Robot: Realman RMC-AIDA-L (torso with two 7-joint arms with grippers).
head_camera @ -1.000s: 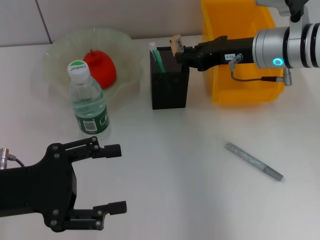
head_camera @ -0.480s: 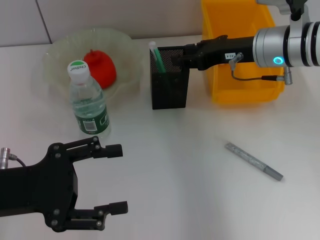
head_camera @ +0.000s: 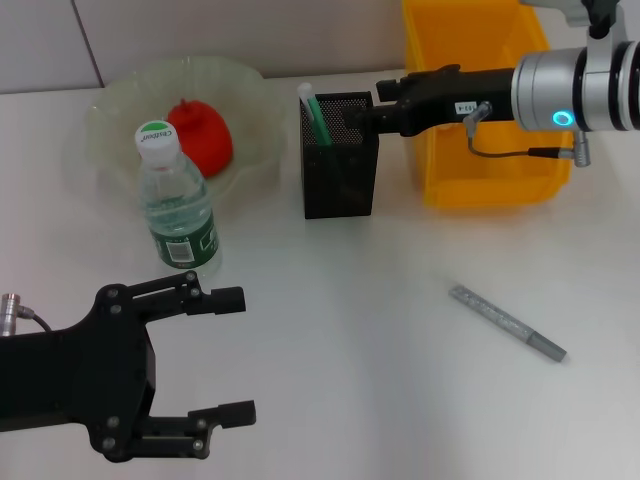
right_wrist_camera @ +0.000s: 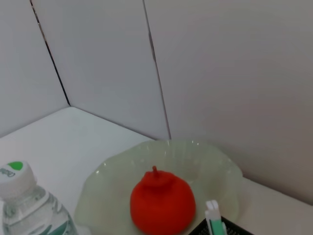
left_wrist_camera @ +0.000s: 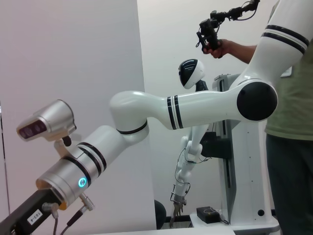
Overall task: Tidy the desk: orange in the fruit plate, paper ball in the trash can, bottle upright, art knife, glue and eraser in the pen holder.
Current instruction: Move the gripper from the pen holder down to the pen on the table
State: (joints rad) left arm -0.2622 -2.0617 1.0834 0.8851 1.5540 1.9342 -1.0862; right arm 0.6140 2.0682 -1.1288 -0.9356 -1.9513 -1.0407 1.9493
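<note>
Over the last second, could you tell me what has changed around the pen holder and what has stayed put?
The right gripper held a small tan eraser above the pen holder; that eraser is now out of sight, apparently dropped in, and the gripper has drawn back slightly toward the yellow bin. The bottle, orange, grey art knife and left gripper stayed put.

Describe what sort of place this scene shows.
Probably a robotics lab staged as a desk: a black mesh pen holder and yellow plastic bin on a white table, another white robot arm behind.
</note>
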